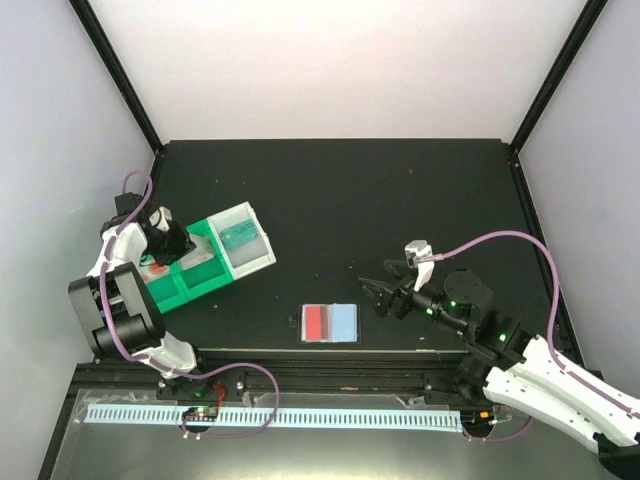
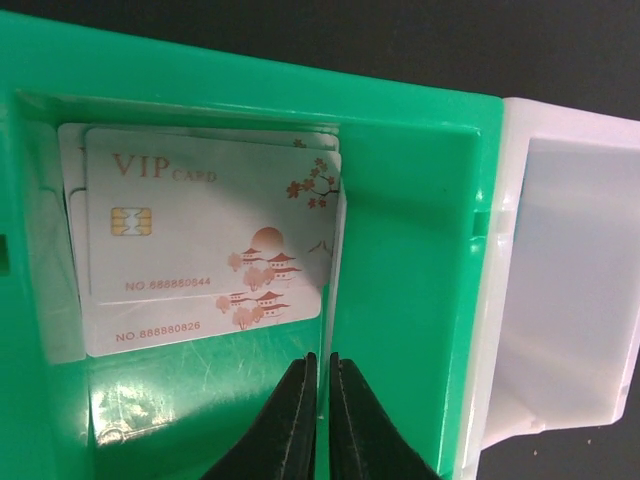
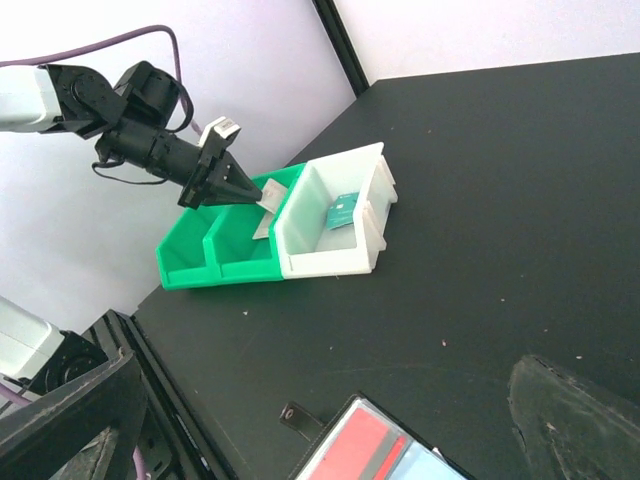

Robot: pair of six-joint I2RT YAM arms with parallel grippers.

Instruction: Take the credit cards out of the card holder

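Note:
The card holder (image 1: pixel 331 323) lies open and flat near the table's front edge, with a red card in its left panel and a pale blue right panel; the right wrist view shows its corner (image 3: pixel 370 455). My left gripper (image 2: pixel 322 358) hangs inside a green bin (image 2: pixel 410 250), its jaws a sliver apart around a white credit card (image 2: pixel 340 220) seen edge-on. Three white VIP cards (image 2: pixel 200 230) lie stacked in that bin. The right gripper (image 1: pixel 380 285) hovers open and holds nothing, to the right of the card holder.
The green-and-clear bin tray (image 1: pixel 200 272) sits at the left. Its clear bin (image 1: pixel 258 250) holds a teal card (image 1: pixel 238 236). The holder's black strap tab (image 1: pixel 291 322) lies on the mat to its left. Black frame posts rise at the table's back corners.

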